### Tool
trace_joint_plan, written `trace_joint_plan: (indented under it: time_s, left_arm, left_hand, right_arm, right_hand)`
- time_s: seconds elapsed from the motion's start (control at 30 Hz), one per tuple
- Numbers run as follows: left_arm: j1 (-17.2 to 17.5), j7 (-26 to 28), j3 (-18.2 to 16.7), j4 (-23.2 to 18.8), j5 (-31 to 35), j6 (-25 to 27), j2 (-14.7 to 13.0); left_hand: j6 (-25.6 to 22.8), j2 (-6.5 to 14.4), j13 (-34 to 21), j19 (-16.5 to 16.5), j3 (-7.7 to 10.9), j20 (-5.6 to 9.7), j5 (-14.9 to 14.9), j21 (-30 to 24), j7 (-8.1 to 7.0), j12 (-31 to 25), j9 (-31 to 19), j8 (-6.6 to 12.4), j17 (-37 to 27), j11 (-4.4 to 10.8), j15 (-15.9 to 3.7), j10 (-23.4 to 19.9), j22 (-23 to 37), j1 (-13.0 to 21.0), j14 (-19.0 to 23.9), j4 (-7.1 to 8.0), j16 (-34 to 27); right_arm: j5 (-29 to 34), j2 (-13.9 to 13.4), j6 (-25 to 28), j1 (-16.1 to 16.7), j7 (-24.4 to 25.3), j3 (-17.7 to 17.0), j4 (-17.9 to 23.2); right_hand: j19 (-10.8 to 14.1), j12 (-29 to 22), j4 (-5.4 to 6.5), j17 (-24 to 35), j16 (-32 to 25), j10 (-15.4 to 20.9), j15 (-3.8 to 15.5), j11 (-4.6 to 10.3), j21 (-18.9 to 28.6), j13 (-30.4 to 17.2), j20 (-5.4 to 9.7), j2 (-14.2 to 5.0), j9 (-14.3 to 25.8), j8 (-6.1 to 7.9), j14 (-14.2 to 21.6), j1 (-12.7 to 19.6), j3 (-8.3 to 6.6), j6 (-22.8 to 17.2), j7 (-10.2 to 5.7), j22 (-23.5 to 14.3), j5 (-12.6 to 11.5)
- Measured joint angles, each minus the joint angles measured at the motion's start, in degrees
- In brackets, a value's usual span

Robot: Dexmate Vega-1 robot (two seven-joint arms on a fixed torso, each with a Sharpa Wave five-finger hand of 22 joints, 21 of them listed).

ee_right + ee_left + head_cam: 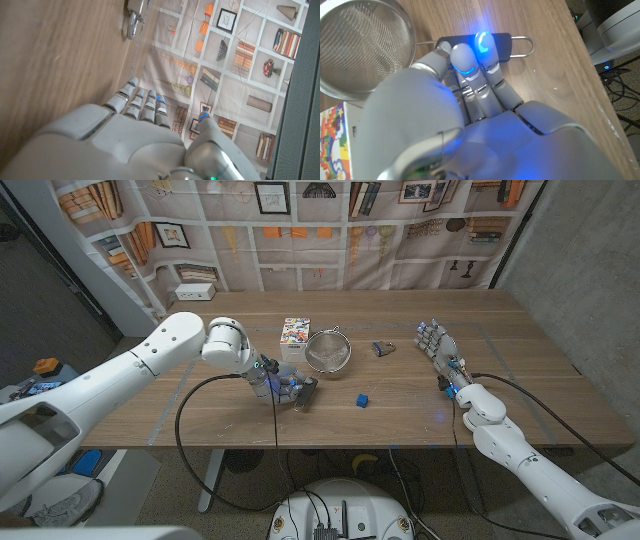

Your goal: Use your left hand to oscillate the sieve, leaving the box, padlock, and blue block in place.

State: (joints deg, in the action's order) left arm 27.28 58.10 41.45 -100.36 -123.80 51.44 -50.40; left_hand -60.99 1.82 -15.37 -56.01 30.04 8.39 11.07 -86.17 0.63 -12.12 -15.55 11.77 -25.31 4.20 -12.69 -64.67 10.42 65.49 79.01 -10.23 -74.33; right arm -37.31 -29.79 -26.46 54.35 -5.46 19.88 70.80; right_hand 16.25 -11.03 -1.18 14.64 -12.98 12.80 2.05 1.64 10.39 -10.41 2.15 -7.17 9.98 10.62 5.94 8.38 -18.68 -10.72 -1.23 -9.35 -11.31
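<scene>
— nearest the robot's edge of the pale wooden table (pixel 520 395), what's lying there?

— a small blue cube-shaped block (pixel 362 400), alone on the wood, a little right of the middle. just left of it and slightly farther in, the white left hand (pixel 283 387) is down on the sieve's flat black handle (pixel 306 389).

— is it holding that handle?

— the left wrist view shows the fingertips (pixel 482 44), glowing blue, lying over the dark handle (pixel 495 47) near its wire hanging loop. the fingers are together and pressed on it. i can't tell whether the thumb is under it, so a real grip isn't certain.

— and the sieve itself?

— the round metal mesh sieve (pixel 328 351) sits upright on the table just beyond the left hand, its bowl open upward, near the table's middle. in the left wrist view its mesh bowl (pixel 360 45) is right beside the fingers.

— what's around it?

— a small cardboard box with a colourful printed front (pixel 295 332) stands just left of the sieve bowl, close to it; whether they touch i can't tell. its printed corner (pixel 335 135) also shows in the left wrist view. to the right of the sieve, apart from it, lies a small grey metal padlock (pixel 383 348).

— the other hand?

— the white right hand (pixel 438 348) is over at the right side, beyond the padlock, fingers stretched out, side by side, holding nothing. in the right wrist view its fingers (pixel 142 102) reach out straight over the wood, thumb apart, and the padlock (pixel 135 17) lies well ahead of them.

— anything behind the table?

— a hanging cloth printed with bookshelves (pixel 330 230).
</scene>
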Motion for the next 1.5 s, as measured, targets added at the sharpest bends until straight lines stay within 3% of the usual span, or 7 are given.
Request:
trace_joint_plan:
  time_s: [0.5,0.9,1.27,1.5]
  left_arm:
    - [-0.01,0.32,0.47,-0.34,2.02,0.03,0.89]
    - [1.21,0.54,-0.14,-1.84,3.33,-0.94,0.89]
    - [2.44,0.82,-1.03,-3.71,4.13,-2.05,0.43]
    - [3.09,1.38,-1.74,-5.43,4.69,-2.98,-0.13]
  left_hand:
    - [0.52,-0.01,-0.9,0.0,-0.11,0.0,-0.01,0.44,0.08,0.21,-0.06,-0.3,1.14,0.01,0.0,0.01,0.0,-0.01,-0.62,0.1,0.4]
    - [4.13,-0.6,-0.89,0.42,-0.81,-0.2,0.0,1.21,-0.41,0.85,0.12,-0.76,2.47,2.1,0.0,2.09,-0.3,-1.71,-0.63,0.5,0.89]
    - [7.92,-1.29,0.45,0.42,-1.04,-0.2,0.0,1.85,-0.71,1.76,0.98,-1.19,2.57,5.04,0.0,5.01,-0.29,-3.14,-0.63,0.25,0.37]
    - [9.21,-1.86,1.42,0.41,-1.27,-0.2,0.0,2.24,-0.89,1.96,1.56,-1.19,2.63,5.16,-0.12,7.17,-0.29,-4.27,-0.74,0.49,0.16]
  right_arm:
    - [-0.48,-0.24,-0.01,1.38,0.23,-0.41,0.87]
    - [-0.84,-0.4,-0.42,2.02,0.17,-0.74,1.08]
    - [-1.27,-0.55,-0.68,2.3,-0.46,-0.99,0.99]
    - [-1.57,-0.5,-0.95,1.92,-1.16,-1.04,0.1]
  right_hand:
    - [0.0,0.0,-0.16,0.01,0.0,0.13,0.0,-0.13,0.0,-0.01,0.0,0.0,0.0,0.0,0.0,0.0,-0.16,0.0,0.0,0.0,0.0]
    - [0.0,0.0,-0.16,0.01,0.0,0.31,0.0,-0.32,0.0,-0.01,0.0,0.0,0.0,0.0,0.0,0.0,-0.16,0.0,0.0,0.0,0.0]
    - [0.0,0.0,-0.15,0.01,0.0,0.31,0.0,-0.31,0.0,-0.01,0.0,0.0,0.0,0.0,0.0,0.0,-0.16,-0.01,-0.02,0.0,0.0]
    - [0.0,0.0,-0.4,0.01,0.0,0.31,0.0,-0.31,0.0,-0.01,0.0,0.0,0.0,0.0,0.0,0.0,-0.4,-0.13,-0.13,0.0,0.0]
